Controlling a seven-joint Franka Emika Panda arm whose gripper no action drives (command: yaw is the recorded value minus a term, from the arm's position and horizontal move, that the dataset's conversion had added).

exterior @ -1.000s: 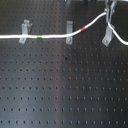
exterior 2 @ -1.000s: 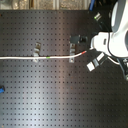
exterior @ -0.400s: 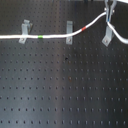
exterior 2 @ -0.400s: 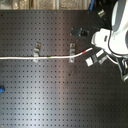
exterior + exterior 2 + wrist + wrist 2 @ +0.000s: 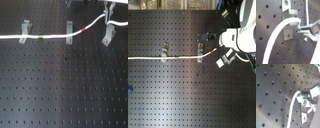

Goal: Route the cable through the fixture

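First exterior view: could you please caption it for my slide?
White cable strung past three clips on a black perforated board, rising toward the gripper.

gripper point(image 5: 108, 11) cropped at frame top

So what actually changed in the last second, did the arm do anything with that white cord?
Mainly the cord's shape. In the first exterior view, the long thin white cord near the leaning pale-grey metal clip seems to have swung well up as the gripper moved a little. The gripper appears to hold the cord as before. The other two clips and the black perforated board stayed put.
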